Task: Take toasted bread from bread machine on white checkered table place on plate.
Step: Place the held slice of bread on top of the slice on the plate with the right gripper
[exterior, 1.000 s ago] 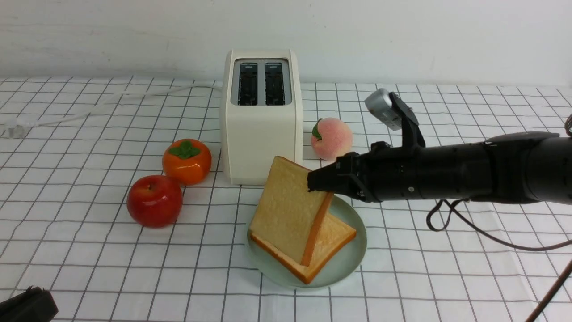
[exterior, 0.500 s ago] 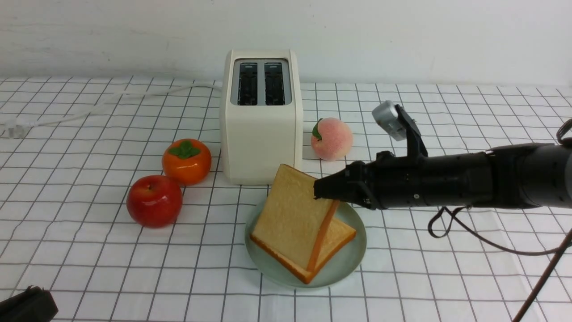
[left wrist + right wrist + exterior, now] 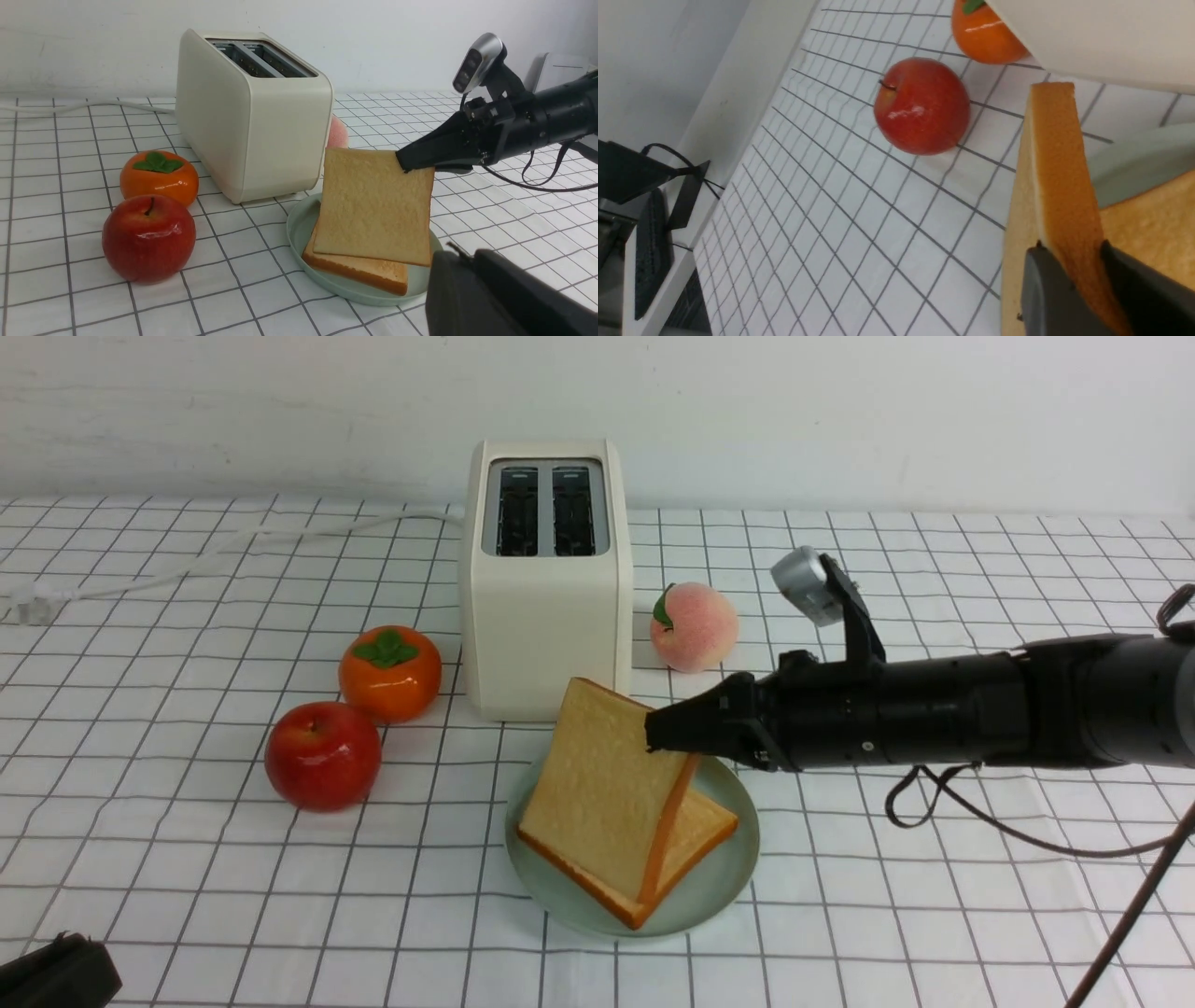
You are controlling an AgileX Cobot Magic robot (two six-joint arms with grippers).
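Observation:
My right gripper is shut on the upper corner of one slice of toasted bread. That slice stands tilted, with its lower edge on the second slice, which lies flat on the mint-green plate. The right wrist view shows the fingers clamped on the orange crust edge. The cream bread machine stands behind the plate on the white checkered table, and both its slots are empty. My left gripper is held up at the near left corner, and its fingers are together and hold nothing.
A red apple and an orange persimmon sit left of the toaster. A peach sits to its right, behind my right arm. The toaster's white cord runs to the far left.
My right gripper has come down a little with the slice. The slice now leans lower over the flat one. The left arm has not moved.

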